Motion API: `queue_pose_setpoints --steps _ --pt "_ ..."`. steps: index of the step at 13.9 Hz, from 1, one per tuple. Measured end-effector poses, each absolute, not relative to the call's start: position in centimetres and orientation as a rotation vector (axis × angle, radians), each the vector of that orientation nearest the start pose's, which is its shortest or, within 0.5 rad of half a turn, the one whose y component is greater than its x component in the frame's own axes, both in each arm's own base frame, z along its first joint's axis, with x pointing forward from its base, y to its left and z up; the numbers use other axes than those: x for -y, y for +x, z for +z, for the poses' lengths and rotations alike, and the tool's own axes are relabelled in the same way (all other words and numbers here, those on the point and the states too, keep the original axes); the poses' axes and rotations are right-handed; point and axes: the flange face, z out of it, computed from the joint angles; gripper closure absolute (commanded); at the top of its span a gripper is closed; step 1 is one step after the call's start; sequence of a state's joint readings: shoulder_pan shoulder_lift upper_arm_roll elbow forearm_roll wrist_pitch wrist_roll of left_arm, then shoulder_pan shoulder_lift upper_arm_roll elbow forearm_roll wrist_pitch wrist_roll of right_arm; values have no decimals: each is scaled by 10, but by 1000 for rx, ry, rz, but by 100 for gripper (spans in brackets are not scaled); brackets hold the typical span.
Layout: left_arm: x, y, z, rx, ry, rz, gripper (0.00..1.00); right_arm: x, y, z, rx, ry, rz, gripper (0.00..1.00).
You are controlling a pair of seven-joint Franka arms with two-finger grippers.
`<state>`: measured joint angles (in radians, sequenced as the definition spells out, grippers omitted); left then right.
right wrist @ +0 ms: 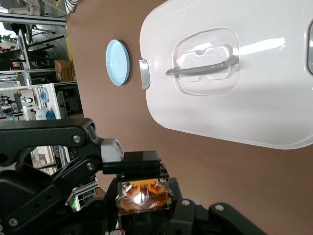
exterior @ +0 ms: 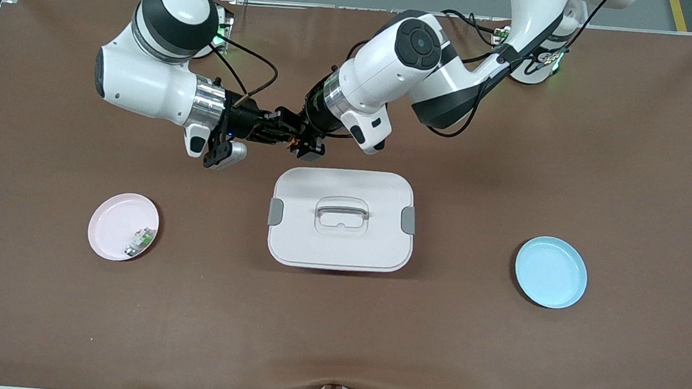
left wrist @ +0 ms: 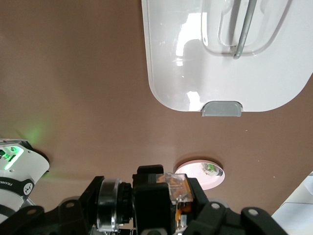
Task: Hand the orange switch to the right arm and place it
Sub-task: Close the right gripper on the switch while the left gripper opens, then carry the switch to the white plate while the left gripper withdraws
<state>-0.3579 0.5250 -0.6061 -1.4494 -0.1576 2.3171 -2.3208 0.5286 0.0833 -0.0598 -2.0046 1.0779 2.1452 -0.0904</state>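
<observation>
The orange switch is a tiny black block with a clear, orange-glowing middle. It hangs in the air where the two grippers meet, over bare table just farther from the front camera than the white box. My left gripper is shut on it, and my right gripper is shut on it from the other end. In the left wrist view the switch sits between black fingers. The right wrist view shows its orange face clamped in the jaws.
A white lidded box with a grey handle stands mid-table. A pink plate holding a small white-and-green part lies toward the right arm's end. A blue plate lies toward the left arm's end.
</observation>
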Motion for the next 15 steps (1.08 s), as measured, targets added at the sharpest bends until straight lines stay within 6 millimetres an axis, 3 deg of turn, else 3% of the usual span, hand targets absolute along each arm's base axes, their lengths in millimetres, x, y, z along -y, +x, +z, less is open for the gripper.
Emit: queue_pose_setpoints --steps 7,11,15 --pt "540 486 474 2445 -2434 771 0 -297 508 438 -57 -2243 143 100" --pt "537 491 475 2459 -2427 767 0 -292 510 435 -3 -2282 120 100" --pt "530 499 477 2483 -2415 763 0 -264 518 428 227 -2389 62 100"
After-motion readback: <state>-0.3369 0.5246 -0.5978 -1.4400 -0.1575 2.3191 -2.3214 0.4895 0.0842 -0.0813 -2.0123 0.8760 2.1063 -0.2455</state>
